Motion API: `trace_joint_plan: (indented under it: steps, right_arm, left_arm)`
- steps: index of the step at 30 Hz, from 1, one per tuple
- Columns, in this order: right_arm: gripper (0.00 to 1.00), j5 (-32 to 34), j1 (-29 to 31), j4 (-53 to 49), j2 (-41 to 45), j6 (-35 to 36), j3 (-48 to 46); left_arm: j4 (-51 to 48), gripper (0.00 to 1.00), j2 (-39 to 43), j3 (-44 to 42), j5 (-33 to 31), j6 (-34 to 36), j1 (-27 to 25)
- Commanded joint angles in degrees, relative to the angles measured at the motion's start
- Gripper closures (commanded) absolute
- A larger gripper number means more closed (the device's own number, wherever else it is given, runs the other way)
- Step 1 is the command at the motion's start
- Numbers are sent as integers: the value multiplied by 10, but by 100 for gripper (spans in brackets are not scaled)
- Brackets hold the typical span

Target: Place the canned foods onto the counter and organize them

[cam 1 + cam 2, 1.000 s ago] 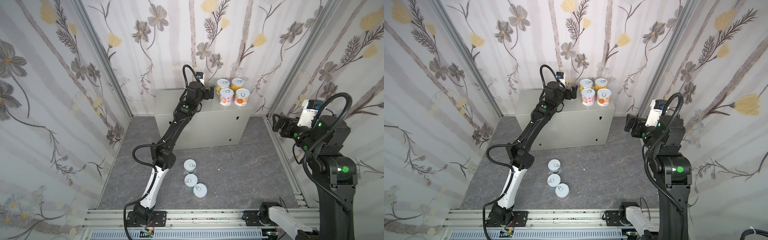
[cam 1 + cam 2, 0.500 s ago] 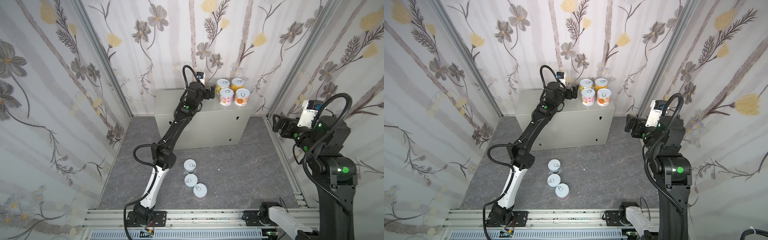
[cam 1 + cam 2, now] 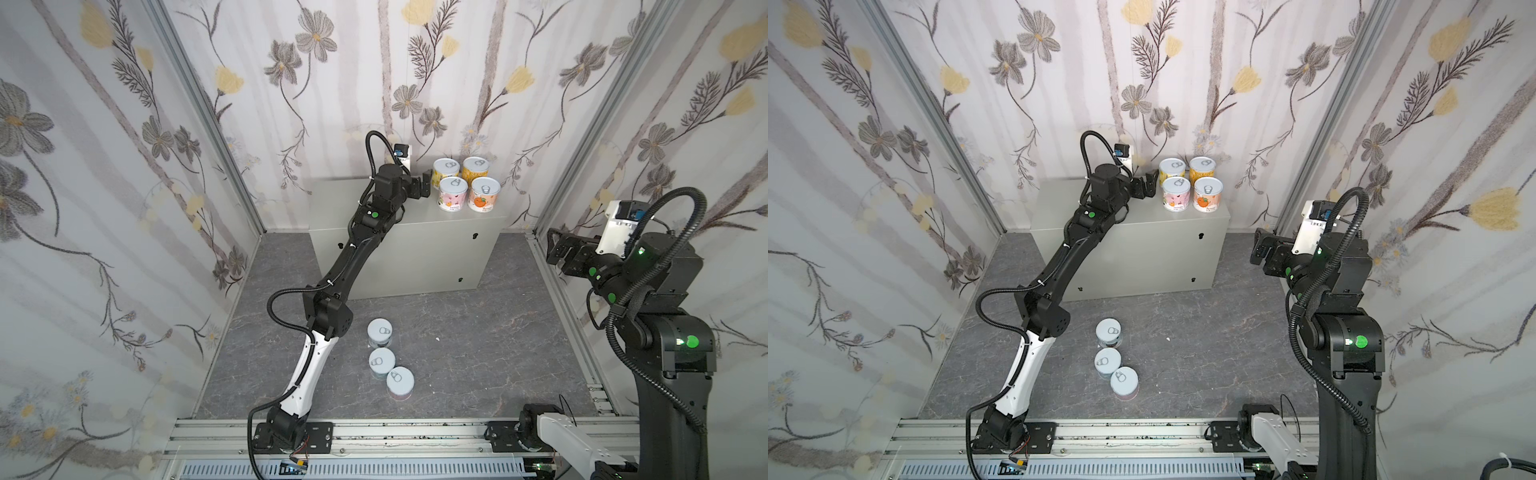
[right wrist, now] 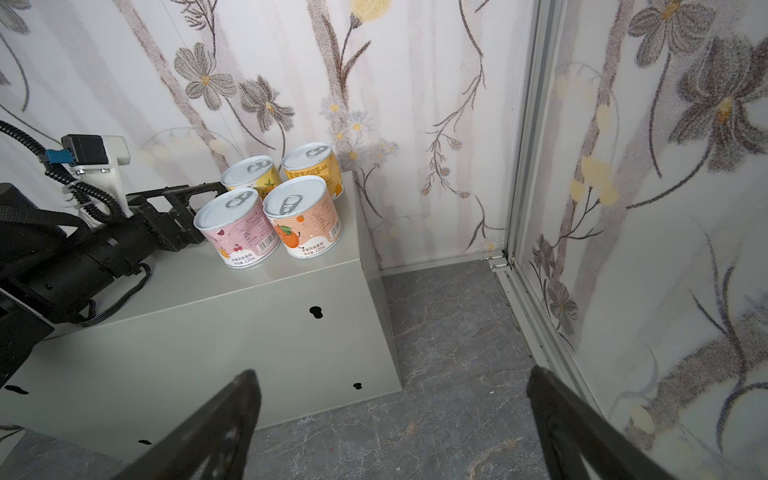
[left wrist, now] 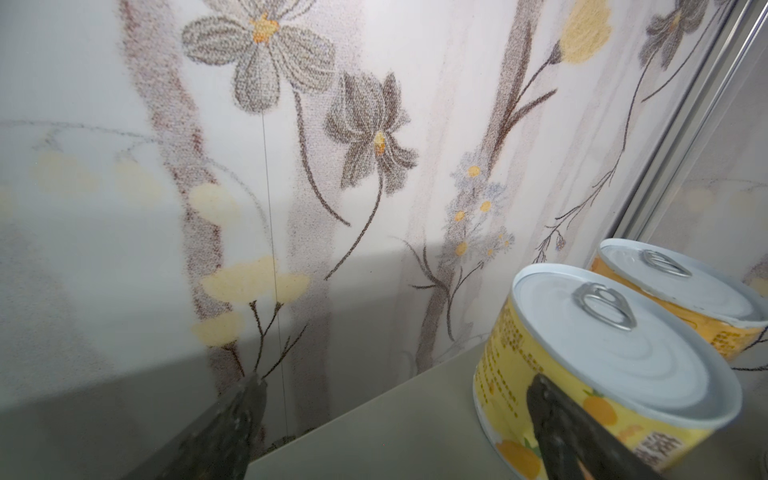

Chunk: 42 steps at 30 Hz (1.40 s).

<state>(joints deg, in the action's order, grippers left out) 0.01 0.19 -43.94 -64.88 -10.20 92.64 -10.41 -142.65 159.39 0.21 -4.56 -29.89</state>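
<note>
Our left gripper point(image 3: 427, 189) stands open above the counter point(image 3: 436, 257), one finger point(image 5: 557, 415) just beside the yellow tin point(image 5: 602, 365) of four tins point(image 3: 453, 195) at its right end. Three more tins point(image 3: 381, 360) stand on the floor point(image 3: 478, 332). Our right gripper point(image 3: 555, 249), open, hangs well apart.

We find the enclosure closed on three sides by walls point(image 3: 374, 62) papered in white with grey and yellow flowers on brown stems. The panels meet at the two rear corners behind silver metal posts point(image 3: 206, 112). The floor point(image 3: 478, 353) is dark grey with pale marbled veining, and in the right wrist view a grey metal strip point(image 4: 536, 328) runs along its edge at the foot of the side wall. Lighting is soft and even, and in the left wrist view we note a dull grey shadow band point(image 5: 124, 332) lying across the lower back wall.
</note>
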Motion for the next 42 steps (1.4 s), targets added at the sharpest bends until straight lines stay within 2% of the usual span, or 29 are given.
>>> trace_joint_plan:
  steps: [1,42]
  right_arm:
    - [0,5,1,4,-1,9,-2]
    - [0,14,1,4,8,12,-15]
  left_arm:
    - [9,0,-4,5,6,-7,1]
    - [22,0,-16,12,26,-8,-2]
